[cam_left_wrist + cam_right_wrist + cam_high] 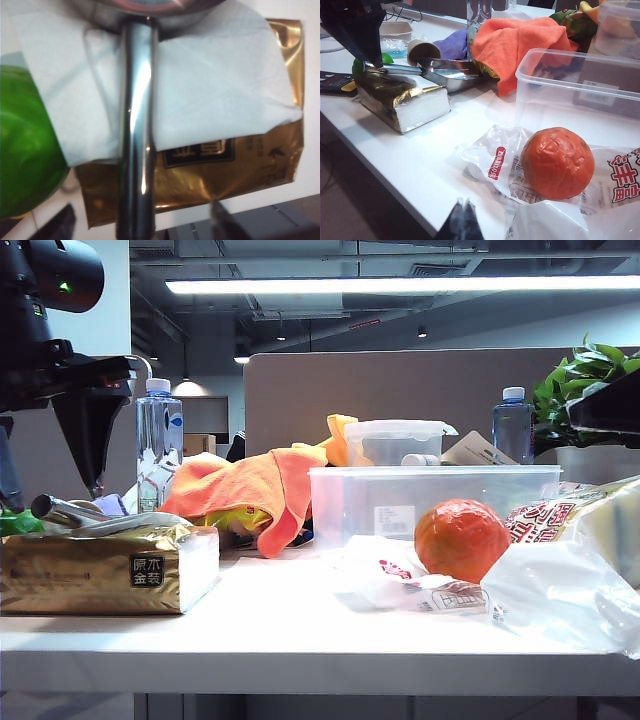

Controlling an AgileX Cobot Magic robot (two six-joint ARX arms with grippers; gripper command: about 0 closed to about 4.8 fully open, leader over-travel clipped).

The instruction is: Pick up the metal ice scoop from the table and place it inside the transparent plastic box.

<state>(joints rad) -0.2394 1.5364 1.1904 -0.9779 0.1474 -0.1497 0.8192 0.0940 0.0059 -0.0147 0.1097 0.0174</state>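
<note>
The metal ice scoop (137,150) lies on top of a gold foil tissue pack (100,565) at the left of the table (300,625), its handle end (48,506) pointing left and its bowl (451,74) toward the orange cloth. My left gripper (140,226) hangs just over the handle, open, one finger on each side of it and not touching. In the exterior view the left gripper (52,485) sits at the far left. The transparent plastic box (430,502) stands behind the table's middle. My right gripper (462,216) is shut and holds nothing, raised above the table at the right.
A green object (25,150) lies beside the tissue pack. An orange cloth (260,485) is heaped between the scoop and the box. An orange fruit (461,539) rests on plastic bags (560,590) in front of the box. Bottles (158,440) and a smaller lidded container (395,440) stand behind.
</note>
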